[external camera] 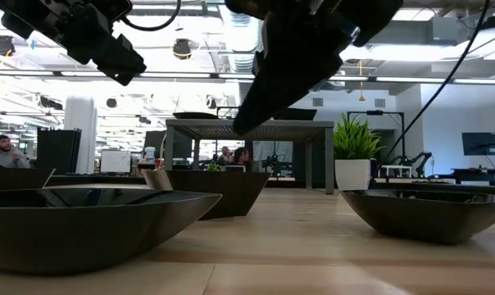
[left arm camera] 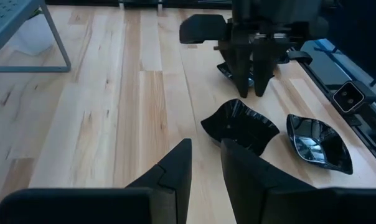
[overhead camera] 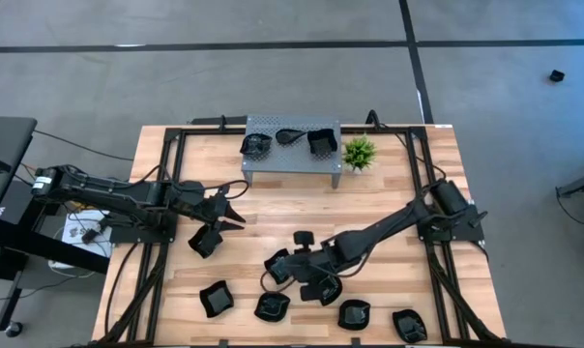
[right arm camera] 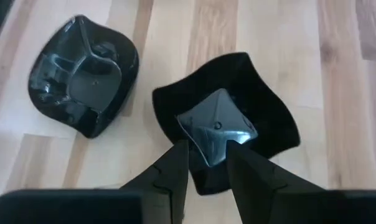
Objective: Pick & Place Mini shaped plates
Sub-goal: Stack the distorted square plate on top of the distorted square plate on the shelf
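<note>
- the metal stand point(overhead camera: 292, 145) sits at the table's point(overhead camera: 389, 198) far edge, with three mini plates point(overhead camera: 290, 137) on top.
- just right of the stand is the small plant point(overhead camera: 359, 152).
- along the near edge lies a row of plates point(overhead camera: 355, 314) (five or so).
- left gripper point(overhead camera: 236, 209) is left of centre, a plate point(overhead camera: 204, 242) just beside it.
- right gripper point(overhead camera: 294, 270) is mid-table, above a wavy plate point(right arm camera: 238, 118).

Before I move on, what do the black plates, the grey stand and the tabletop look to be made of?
Mini shaped plates: glossy black, probably glazed ceramic or hard plastic; sharp highlights show on their surfaces, but the look cannot settle which. Stand: grey perforated sheet metal, matte, with a regular hole pattern and thin legs. Table: light wood planks with visible grain and seams, smooth satin finish.
</note>
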Action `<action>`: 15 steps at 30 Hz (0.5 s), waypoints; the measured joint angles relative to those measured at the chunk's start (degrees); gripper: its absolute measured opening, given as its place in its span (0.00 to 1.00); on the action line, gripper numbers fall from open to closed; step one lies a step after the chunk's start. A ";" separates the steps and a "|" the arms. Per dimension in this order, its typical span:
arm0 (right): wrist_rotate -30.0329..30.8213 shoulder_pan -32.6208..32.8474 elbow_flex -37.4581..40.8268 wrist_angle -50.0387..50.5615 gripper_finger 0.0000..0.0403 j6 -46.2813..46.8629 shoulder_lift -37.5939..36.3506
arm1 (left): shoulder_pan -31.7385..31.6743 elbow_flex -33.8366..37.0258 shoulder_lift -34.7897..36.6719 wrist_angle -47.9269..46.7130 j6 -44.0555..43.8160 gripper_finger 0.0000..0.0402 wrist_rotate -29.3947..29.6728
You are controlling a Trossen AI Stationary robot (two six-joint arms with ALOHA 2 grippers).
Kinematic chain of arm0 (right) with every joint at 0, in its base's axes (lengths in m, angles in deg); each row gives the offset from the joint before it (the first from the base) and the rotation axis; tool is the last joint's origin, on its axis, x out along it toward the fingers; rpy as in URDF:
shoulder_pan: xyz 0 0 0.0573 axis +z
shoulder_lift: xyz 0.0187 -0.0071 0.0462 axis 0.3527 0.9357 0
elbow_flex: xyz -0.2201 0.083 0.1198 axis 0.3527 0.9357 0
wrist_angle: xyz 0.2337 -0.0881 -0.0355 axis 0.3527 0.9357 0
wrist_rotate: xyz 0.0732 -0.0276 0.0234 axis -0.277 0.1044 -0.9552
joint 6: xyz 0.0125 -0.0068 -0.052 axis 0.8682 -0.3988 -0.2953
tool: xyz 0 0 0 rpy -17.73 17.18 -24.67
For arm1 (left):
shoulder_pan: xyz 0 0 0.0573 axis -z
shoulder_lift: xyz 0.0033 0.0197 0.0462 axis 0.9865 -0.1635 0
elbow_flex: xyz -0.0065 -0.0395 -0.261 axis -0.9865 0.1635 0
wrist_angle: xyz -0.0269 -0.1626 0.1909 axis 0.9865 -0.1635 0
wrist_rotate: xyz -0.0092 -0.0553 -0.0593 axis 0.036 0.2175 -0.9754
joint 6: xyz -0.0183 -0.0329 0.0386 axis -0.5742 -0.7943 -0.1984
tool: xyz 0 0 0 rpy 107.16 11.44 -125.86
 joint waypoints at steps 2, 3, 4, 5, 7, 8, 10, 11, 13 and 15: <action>0.02 0.01 0.00 -0.25 0.26 -0.21 0.08 | 0.00 0.00 0.00 0.02 0.00 0.22 0.00; -0.10 0.06 0.00 -0.50 0.26 -0.28 0.10 | 0.00 0.00 0.00 0.05 0.00 0.22 0.00; -0.17 0.09 0.00 -0.65 0.26 -0.29 0.10 | 0.00 0.00 0.00 0.07 -0.01 0.22 0.00; -0.20 0.07 0.00 -0.66 0.26 -0.28 0.13 | 0.00 0.00 0.00 0.09 -0.22 0.22 -0.02; -0.97 0.00 -0.07 -0.77 0.26 -0.28 0.88 | 0.00 0.00 0.00 0.11 -0.44 0.22 -0.02; -1.69 -0.01 0.06 -0.43 0.26 -0.29 1.01 | 0.00 0.00 0.00 0.11 -0.46 0.22 0.00; -3.36 -0.12 -0.01 -1.77 0.26 -0.27 1.92 | 0.00 0.00 0.00 0.11 -0.57 0.22 -0.02; -3.70 -0.12 -0.15 -2.75 0.26 -0.36 2.48 | 0.00 0.00 0.00 0.11 -0.57 0.22 0.00; -3.82 -0.08 0.04 -1.74 0.26 -1.63 3.28 | 0.00 0.00 0.00 0.13 -0.59 0.22 0.00; -3.80 -0.10 -0.09 -2.42 0.26 -2.50 4.69 | 0.00 0.00 0.00 0.13 -0.88 0.22 0.00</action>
